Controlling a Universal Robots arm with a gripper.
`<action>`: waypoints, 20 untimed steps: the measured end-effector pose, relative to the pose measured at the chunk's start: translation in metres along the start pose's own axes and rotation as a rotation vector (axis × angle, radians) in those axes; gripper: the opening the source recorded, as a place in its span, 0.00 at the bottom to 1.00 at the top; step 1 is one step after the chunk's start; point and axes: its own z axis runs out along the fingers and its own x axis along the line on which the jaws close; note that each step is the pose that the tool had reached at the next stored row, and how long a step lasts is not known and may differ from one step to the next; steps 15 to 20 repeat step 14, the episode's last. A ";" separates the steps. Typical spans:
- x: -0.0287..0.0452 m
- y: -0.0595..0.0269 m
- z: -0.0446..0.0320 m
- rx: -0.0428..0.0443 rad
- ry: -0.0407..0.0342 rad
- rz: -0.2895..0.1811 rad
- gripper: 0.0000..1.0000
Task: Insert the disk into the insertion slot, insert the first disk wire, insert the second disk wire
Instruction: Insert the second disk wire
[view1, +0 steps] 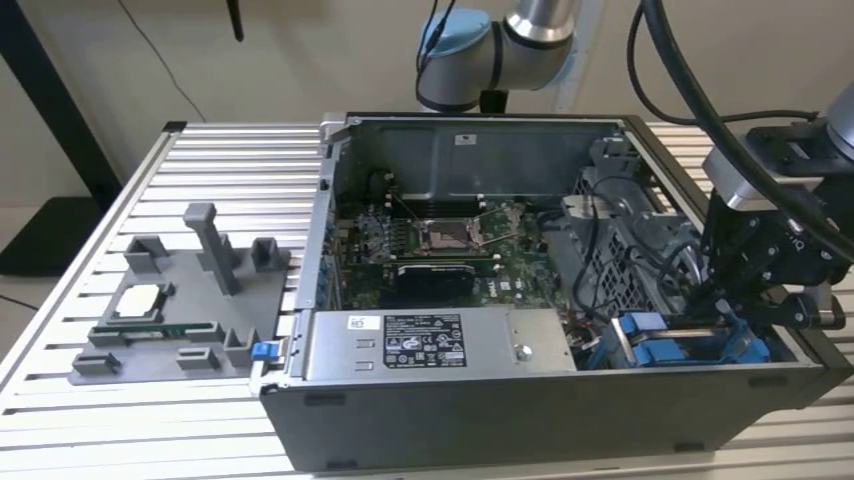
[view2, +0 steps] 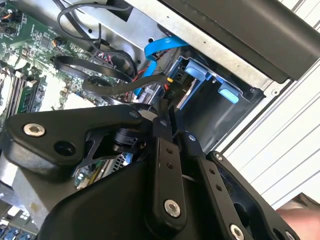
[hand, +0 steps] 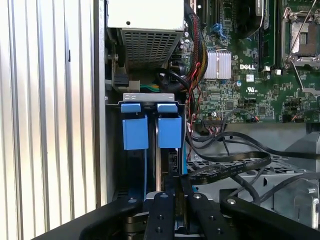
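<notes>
The insertion slot (view1: 674, 350) is the grey drive bay in the open computer case's front corner, at the exterior view's right. The disk (hand: 159, 160) stands in it edge-on, between its blue carrier tabs (hand: 135, 132), and shows again in the second wrist view (view2: 187, 92). My gripper (view1: 710, 312) hangs right above this bay. Its fingers (view2: 162, 135) are pressed together on the black end of a flat disk wire (view2: 167, 82), close to the disk's edge. That same disk wire (hand: 240, 167) loops away over the metal cage. The wire's end is hidden behind my fingertips (hand: 162, 205).
A grey labelled power-supply box (view1: 427, 345) lies along the case's front wall beside the bay. The motherboard (view1: 427, 240) fills the case floor, with loose black cables (hand: 225, 137) near the bay. A grey parts fixture (view1: 174, 320) sits on the slatted table at the exterior view's left.
</notes>
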 end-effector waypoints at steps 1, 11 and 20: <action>0.0000 0.0000 0.0000 0.0000 0.0000 0.000 0.00; 0.0000 0.0000 0.0000 0.0000 0.0000 0.000 1.00; 0.0000 0.0000 0.0000 0.0000 0.0000 0.000 1.00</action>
